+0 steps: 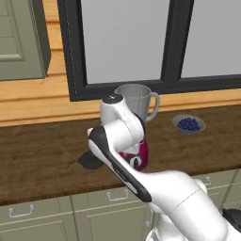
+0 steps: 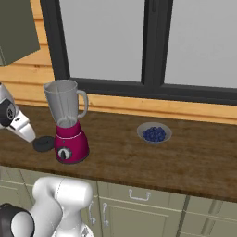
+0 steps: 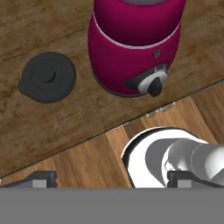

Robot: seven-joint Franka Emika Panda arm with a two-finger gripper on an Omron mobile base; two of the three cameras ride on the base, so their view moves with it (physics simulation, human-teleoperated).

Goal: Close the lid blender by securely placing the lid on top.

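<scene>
There, flat round lid [image 3: 47,77] on wood.

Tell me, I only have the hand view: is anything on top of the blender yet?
Observer: No. The jar stands open at the top, with nothing on its mouth.
Operator: Which way does its handle point?
Observer: In the right base view the handle sticks out to the jar's right, the side away from the lid.
Operator: Anything else on the counter?
Observer: A bowl of blueberries sits further right, well apart from the blender.
</scene>
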